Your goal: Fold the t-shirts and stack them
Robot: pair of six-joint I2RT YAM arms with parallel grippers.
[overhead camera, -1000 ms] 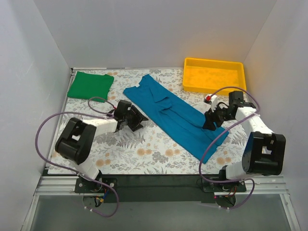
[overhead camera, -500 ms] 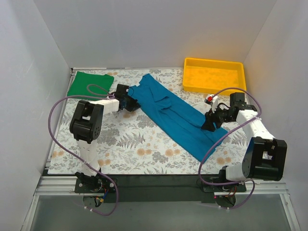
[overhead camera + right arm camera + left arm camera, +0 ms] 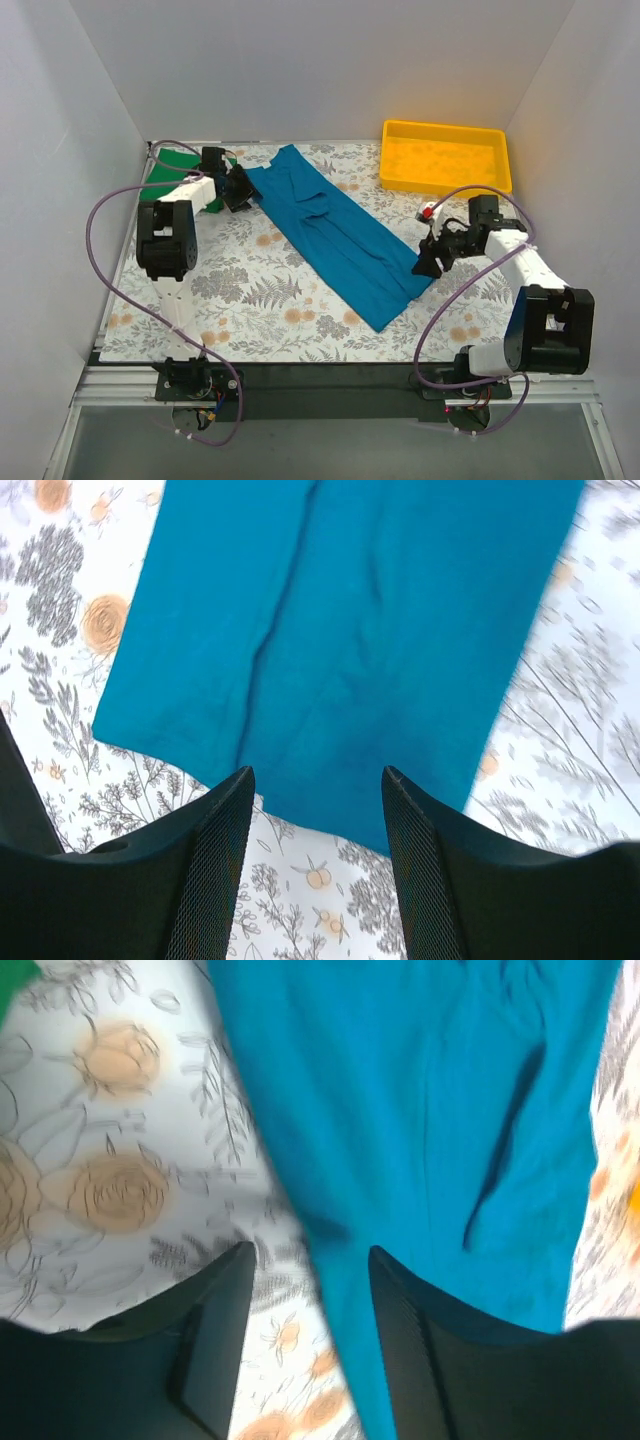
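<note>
The teal-blue t-shirt (image 3: 330, 235), folded into a long strip, lies diagonally across the floral table. The bright green t-shirt (image 3: 162, 175) lies folded at the far left corner, partly behind my left arm; a sliver of it shows in the left wrist view (image 3: 12, 975). My left gripper (image 3: 243, 187) is at the strip's upper left edge. In its wrist view the jaws (image 3: 312, 1255) stand apart, with the teal edge (image 3: 400, 1090) running between them beside the right finger. My right gripper (image 3: 422, 265) is open at the strip's lower right side, its jaws (image 3: 317, 775) over the shirt's hem (image 3: 370, 610).
A yellow plastic tray (image 3: 445, 126) stands at the far right of the table. White walls close in the left, back and right sides. Purple cables loop beside both arms. The floral table surface (image 3: 270, 300) lies between the shirt and the arm bases.
My left gripper swept up and left from mid-table to the strip's upper edge. The teal shirt shifted left, its lower end sliding out from under my right gripper, which barely moved.
</note>
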